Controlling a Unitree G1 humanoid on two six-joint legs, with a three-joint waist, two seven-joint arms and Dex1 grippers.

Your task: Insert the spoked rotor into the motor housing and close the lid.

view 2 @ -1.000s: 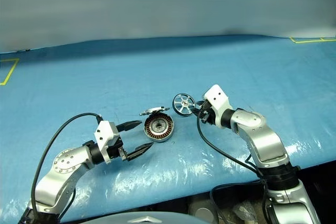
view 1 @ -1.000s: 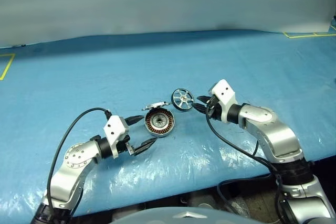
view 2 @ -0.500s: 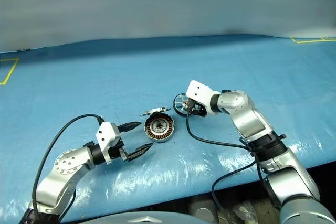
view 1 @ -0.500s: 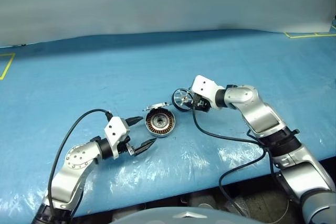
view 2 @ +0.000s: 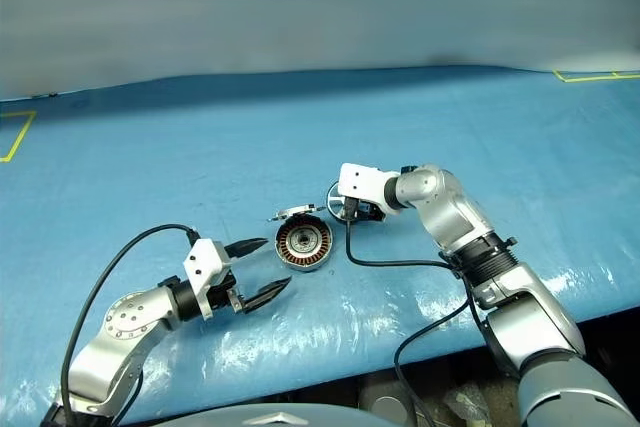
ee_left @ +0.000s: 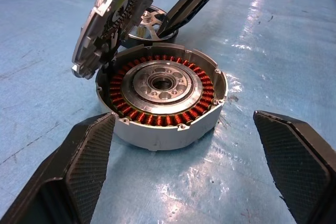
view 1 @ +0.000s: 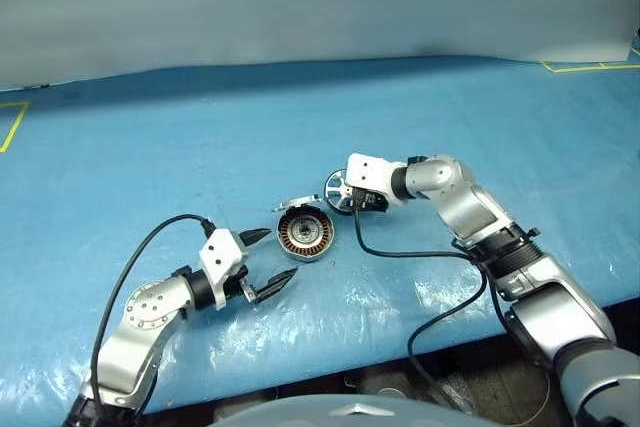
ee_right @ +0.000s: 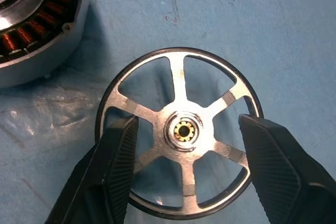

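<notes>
Spoked rotor point(ee_right: 178, 132) lies flat on the blue mat at frame centre, beside the motor housing point(view 1: 303, 233); not inserted. Lid point(ee_left: 113, 17) stands open. Right gripper point(ee_right: 184, 174) straddles it, parted, ungripped. Left gripper point(view 1: 266, 260) spread, empty.

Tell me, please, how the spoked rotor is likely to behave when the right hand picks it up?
The spoked rotor looks like rigid metal, so it probably won't flex. Its thin round rim may slip between the open right hand fingers, and could roll if dropped on edge. The open spokes suggest it is fairly light.
</notes>
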